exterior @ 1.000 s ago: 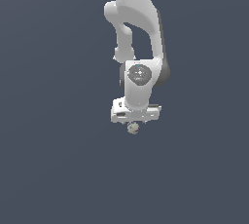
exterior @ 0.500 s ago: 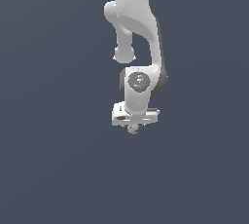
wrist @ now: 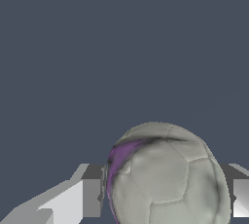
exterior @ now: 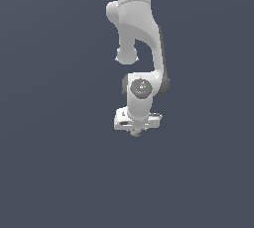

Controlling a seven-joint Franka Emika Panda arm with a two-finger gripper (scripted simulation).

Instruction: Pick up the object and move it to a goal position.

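In the wrist view the object (wrist: 165, 179) is a round off-white and grey ball with dark seams and a purple patch. It sits between the two grey fingers (wrist: 87, 196), which press on either side of it. In the exterior view my gripper (exterior: 135, 132) hangs below the white arm, pointing down. The ball (exterior: 135, 133) shows there only as a tiny speckled lump under the hand, mostly hidden by it. The gripper is shut on the ball.
A plain dark blue-grey surface (exterior: 54, 172) fills the background in both views. The white arm (exterior: 139, 38) comes down from the top of the exterior view.
The wrist and gripper have drifted slightly toward the exterior view's left and a little lower, and the fingers have closed on the ball. The arm's upper links have shifted with it.
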